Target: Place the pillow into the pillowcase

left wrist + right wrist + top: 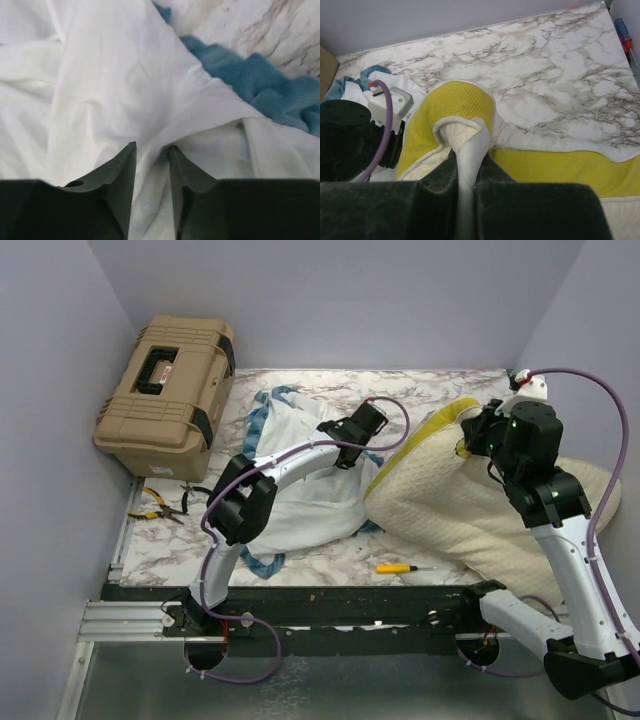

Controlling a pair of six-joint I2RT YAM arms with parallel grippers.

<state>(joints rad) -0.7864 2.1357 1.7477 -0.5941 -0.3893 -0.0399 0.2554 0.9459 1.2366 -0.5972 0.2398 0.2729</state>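
Note:
The pillowcase (300, 500) lies crumpled at the table's centre-left, white inside up, with its blue ruffled trim (260, 85) along the edge. My left gripper (343, 453) presses down into it. In the left wrist view a fold of the white pillowcase (125, 75) lies between the left gripper's (152, 150) closing jaws. The cream quilted pillow (470, 510) lies at the right, its near corner overhanging the table's front edge. My right gripper (470, 445) is shut on the white piping at the pillow's far left corner, by the yellow band (455, 107) of the pillow, seen at the right gripper (468, 150).
A tan toolbox (165, 380) stands at the back left. Pliers (160, 502) lie in front of it. A yellow screwdriver (400, 567) rests near the front edge of the marble table (420, 390). Another screwdriver (624, 35) lies by the right wall.

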